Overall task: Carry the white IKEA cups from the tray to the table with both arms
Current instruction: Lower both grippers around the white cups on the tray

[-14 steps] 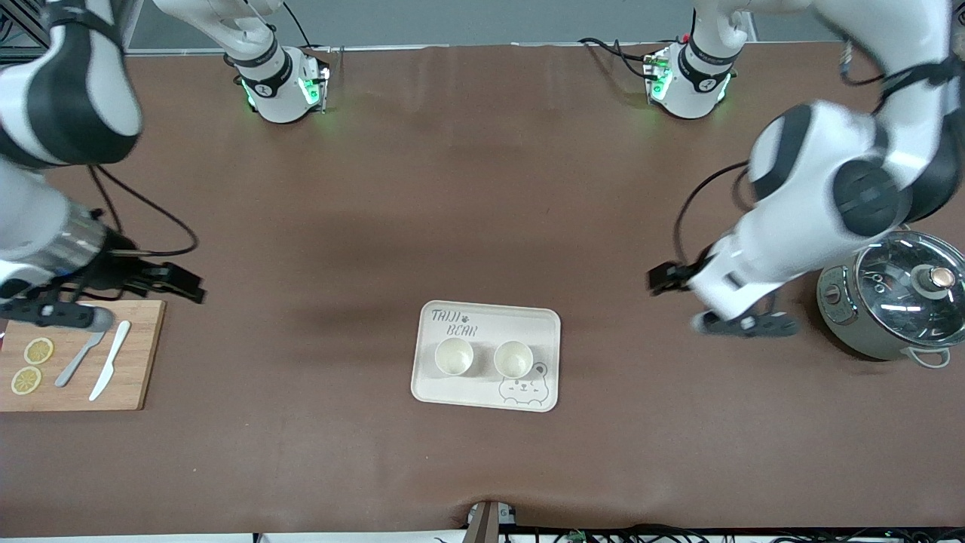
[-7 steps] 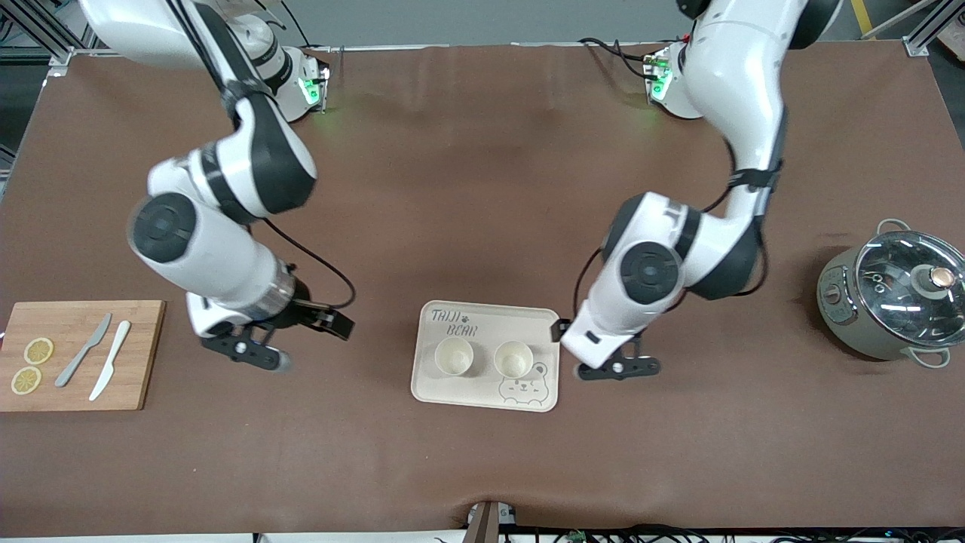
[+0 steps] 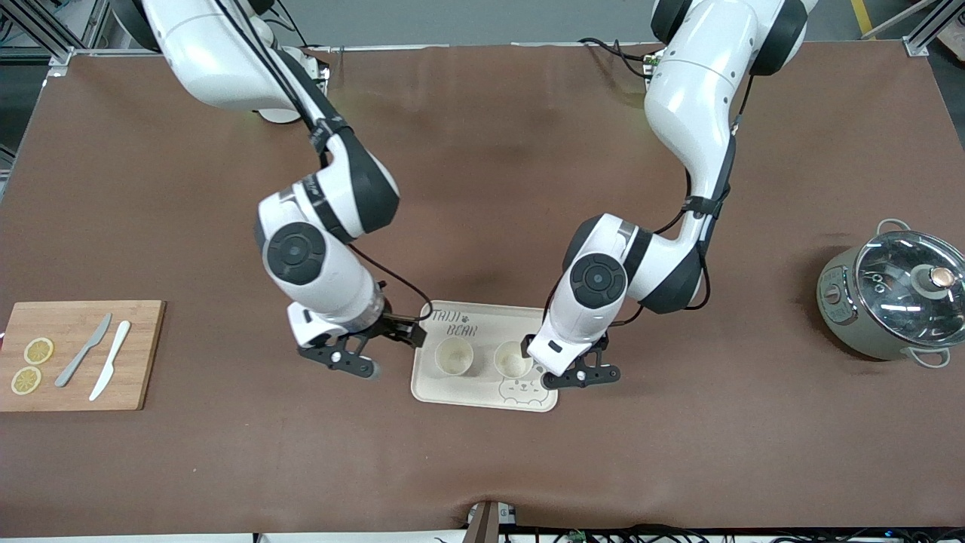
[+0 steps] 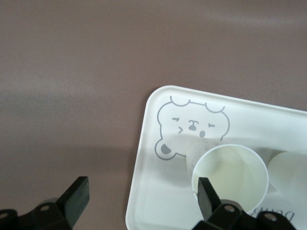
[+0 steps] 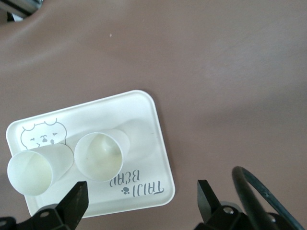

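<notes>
Front view: both white IKEA cups (image 3: pixel 483 357) seen on tray (image 3: pixel 482 396); none moved to table (image 3: pixel 482 188). Left gripper (image 3: pixel 577 371), right gripper (image 3: pixel 369 351) held spread, empty, at tray ends.

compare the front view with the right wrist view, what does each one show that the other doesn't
Only the front view: both arms whole, the left gripper over the tray's edge by one cup, the cutting board with two knives and lemon slices, and the lidded pot. Only the right wrist view: the right gripper seen from just above, open, its fingertips over the tray's lettered end. Both: the tray, the two cups upright on it, and the brown table.
</notes>
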`<state>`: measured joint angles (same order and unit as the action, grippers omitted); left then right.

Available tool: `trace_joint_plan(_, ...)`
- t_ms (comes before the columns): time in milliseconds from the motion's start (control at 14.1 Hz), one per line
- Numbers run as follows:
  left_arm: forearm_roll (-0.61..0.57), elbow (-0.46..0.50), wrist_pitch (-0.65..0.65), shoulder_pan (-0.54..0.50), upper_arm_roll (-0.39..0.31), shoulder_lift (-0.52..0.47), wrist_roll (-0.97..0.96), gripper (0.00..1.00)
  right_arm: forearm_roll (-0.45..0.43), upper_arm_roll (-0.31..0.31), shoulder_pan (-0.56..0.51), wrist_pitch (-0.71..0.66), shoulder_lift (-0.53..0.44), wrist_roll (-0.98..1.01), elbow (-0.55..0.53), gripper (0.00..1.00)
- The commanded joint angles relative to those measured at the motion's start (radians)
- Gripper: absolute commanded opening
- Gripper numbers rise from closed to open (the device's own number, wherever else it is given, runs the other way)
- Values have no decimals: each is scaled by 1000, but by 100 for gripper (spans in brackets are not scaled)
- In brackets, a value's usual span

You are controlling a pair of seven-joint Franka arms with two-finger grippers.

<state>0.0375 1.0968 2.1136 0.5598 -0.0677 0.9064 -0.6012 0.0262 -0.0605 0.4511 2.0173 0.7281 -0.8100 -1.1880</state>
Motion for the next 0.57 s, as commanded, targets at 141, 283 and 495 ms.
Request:
trace_joint_plan(141,-8,-71,52,25,-3,69,-43,100,-43,11,24,24,60,-32,45,100)
trace_joint_plan(283,-8,-71,63,28,-1,72,-49,100,-52,11,43,75,94,-34,45,100)
trace_joint_plan(495,-8,-71,78,35,-1,78,-49,100,-57,11,50,101,113,-34,44,100)
